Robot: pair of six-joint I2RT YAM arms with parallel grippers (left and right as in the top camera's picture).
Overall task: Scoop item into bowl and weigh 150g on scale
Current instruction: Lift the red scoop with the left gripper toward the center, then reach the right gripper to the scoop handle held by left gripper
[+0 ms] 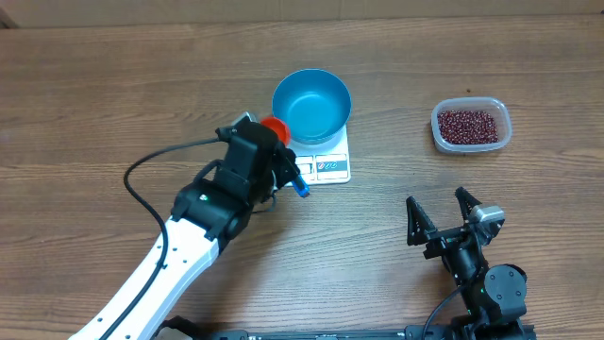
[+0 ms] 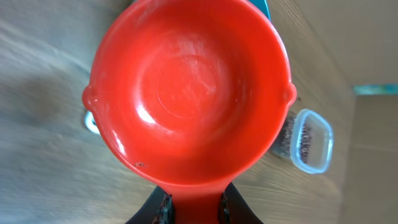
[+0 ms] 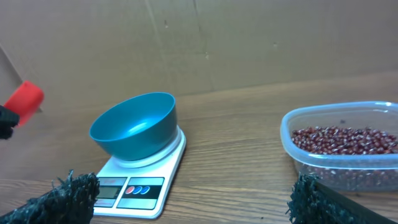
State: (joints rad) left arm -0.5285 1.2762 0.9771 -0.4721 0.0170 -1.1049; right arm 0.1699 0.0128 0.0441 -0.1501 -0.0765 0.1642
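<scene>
Your left gripper [image 2: 194,210] is closed narrow on the flat handle of a red scoop [image 2: 186,87], one finger on each side of it. The scoop's round cup sticks straight out past the fingertips, open side facing the wrist camera, and its inside is bare red plastic. Just beyond the cup and slightly to its right sits the blue bowl [image 1: 311,104]. From overhead the cup is right beside the bowl's rim, but you cannot tell whether they touch. The bowl rests on the white scale [image 1: 326,168], whose display strip lies just to the right of your left gripper's fingers.

The beans [image 1: 469,123] are well off to the right of that gripper, past the bowl, heaped in a clear plastic tub [image 1: 435,127] on the wooden table [image 1: 94,94].

Your right gripper [image 1: 438,203] stands wide apart with nothing between its fingers, well above the table. From it, the tub of beans is close ahead and to the right. The bowl and scale are ahead and to the left. The scoop shows far off to its left, raised at about the height of the bowl's rim.
</scene>
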